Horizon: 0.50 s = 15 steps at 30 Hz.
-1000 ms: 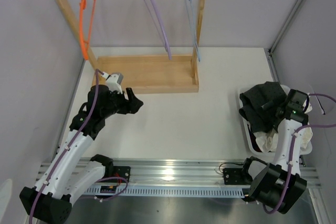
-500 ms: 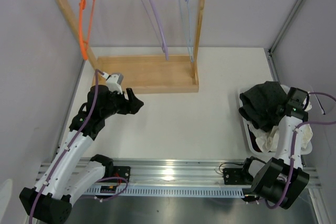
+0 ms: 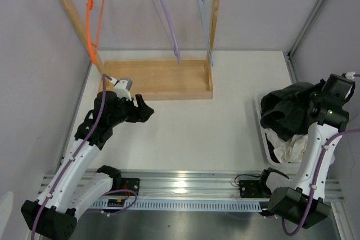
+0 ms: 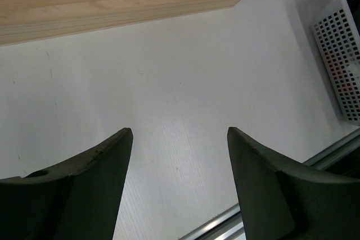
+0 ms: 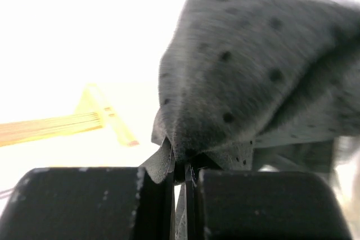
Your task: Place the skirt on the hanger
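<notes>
My left arm [image 3: 79,155] and right arm [image 3: 312,161] are white shells with black joints, each trailing a purple cable [image 3: 102,99] up from a black base beside the rail [image 3: 185,186]. My left end effector [image 4: 180,133] has broad matte-black fingers with blunt tips. My right end effector [image 5: 179,172] has blocky black fingers with pale scuffs.

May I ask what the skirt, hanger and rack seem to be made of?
The skirt looks like soft, matte fabric; it folds and drapes. The hanger is a thin light-blue rod, probably coated wire or plastic. The rack is pale unpainted wood with visible grain.
</notes>
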Each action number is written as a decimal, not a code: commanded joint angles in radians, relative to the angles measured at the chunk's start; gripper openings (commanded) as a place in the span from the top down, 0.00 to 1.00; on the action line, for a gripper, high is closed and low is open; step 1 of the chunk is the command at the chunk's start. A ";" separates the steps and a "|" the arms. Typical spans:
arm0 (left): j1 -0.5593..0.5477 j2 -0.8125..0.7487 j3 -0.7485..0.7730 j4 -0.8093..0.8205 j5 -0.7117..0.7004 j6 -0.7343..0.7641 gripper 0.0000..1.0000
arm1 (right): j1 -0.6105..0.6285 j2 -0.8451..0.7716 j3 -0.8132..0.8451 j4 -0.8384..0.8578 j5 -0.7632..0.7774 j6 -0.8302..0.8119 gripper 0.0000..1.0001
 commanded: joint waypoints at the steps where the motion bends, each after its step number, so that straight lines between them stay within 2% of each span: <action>1: -0.002 0.003 -0.001 0.021 0.016 0.002 0.26 | 0.050 -0.010 0.121 0.031 -0.084 0.030 1.00; 4: -0.001 0.007 -0.002 0.020 0.014 0.002 0.26 | 0.174 0.027 0.239 0.059 -0.085 0.062 1.00; 6: -0.001 0.007 -0.004 0.021 0.016 0.002 0.26 | 0.294 0.068 0.352 0.065 -0.046 0.070 1.00; 11: -0.001 0.012 -0.005 0.021 0.014 0.000 0.26 | 0.505 0.177 0.596 0.059 0.050 0.068 1.00; 15: -0.001 0.018 -0.005 0.021 0.010 0.000 0.26 | 0.622 0.266 0.748 0.063 0.070 0.073 1.00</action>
